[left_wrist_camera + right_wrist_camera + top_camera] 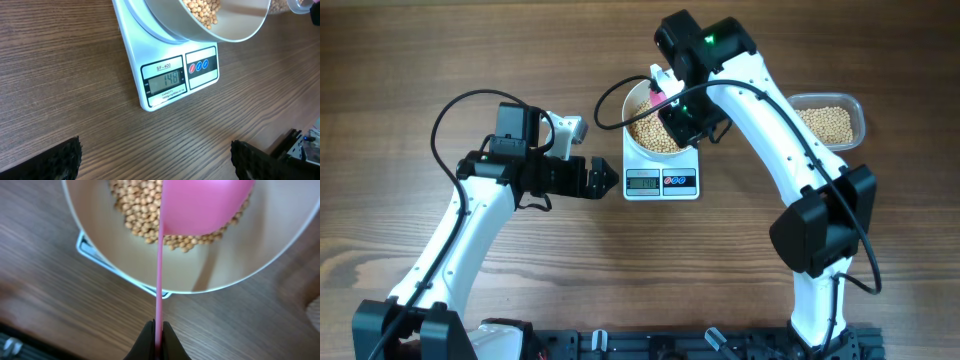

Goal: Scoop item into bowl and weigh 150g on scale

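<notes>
brown wooden table (470, 50) is carrying a small white rectangular digital scale (136, 52), with a deep round white bowl (235, 32) sitting on it. small round pale-tan beans (140, 210) are lying heaped in the bowl; more are sitting in a clear rectangular plastic tub (861, 118) off to the side. right gripper (158, 327) is clamping the thin handle of a pink plastic spoon (200, 202), scoop hanging over the beans. left gripper (608, 179) is hovering near the scale, jaws spread wide, holding nothing. display (165, 80) is possibly showing 148, digits small.
</notes>
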Available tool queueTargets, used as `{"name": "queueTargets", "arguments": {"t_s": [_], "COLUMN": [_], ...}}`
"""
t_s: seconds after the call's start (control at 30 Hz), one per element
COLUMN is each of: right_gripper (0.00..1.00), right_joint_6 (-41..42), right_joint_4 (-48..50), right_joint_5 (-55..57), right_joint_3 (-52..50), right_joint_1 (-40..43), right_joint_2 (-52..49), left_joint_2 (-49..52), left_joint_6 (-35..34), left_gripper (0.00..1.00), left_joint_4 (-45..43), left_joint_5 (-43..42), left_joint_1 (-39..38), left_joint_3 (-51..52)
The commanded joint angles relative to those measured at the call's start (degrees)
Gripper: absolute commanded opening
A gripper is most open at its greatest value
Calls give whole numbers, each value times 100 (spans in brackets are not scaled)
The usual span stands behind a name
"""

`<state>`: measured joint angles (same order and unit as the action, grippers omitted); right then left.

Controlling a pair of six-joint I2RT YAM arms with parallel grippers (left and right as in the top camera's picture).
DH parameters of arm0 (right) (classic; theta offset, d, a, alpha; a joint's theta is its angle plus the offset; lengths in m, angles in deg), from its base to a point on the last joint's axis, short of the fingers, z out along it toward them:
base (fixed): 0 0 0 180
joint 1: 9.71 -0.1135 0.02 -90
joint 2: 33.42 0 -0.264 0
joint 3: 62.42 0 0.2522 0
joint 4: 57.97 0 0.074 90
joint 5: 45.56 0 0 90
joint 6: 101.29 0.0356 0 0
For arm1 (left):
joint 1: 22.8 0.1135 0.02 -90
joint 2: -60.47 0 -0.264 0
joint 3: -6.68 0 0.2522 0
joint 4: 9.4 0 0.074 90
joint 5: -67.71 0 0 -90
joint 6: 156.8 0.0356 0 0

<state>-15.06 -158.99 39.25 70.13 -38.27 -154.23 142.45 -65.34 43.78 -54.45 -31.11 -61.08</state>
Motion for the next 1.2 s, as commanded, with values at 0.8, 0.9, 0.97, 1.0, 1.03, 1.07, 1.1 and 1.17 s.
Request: {"name": "queueTargets", "arguments": {"t_s": [0.8,0.9,0.97,1.0,1.03,1.07,1.1,1.17], "right_gripper": [4,4,4,4,4,4,4,4], "right_joint_6": [-225,-284,-448,-522,-527,-525,-531,-531], "right_joint_4": [-83,-81,-76,-74,-74,-79,-87,-83], "right_joint_5": [-1222,-1707,-2094,-2262,-2343,-2345,-2343,-2369], "right_joint_3": [164,166,166,166,166,166,166,166], "right_joint_1": [505,723,898,990,1075,1150,1213,1307], "right_joint_2": [212,234,262,278,299,313,334,363], "left_joint_2": [22,22,22,22,22,22,22,22], "left_joint_6": [116,116,116,116,116,116,116,116], "left_gripper": [100,100,100,100,100,100,100,100], "left_joint_4": [-20,-20,-20,-20,-20,-20,-20,-20], "left_joint_5": [37,37,37,37,37,37,37,37], "left_joint_1": [-15,-15,-15,-15,-15,-15,-15,-15], "left_joint_3": [-109,-109,-109,-109,-109,-109,-109,-109]}}
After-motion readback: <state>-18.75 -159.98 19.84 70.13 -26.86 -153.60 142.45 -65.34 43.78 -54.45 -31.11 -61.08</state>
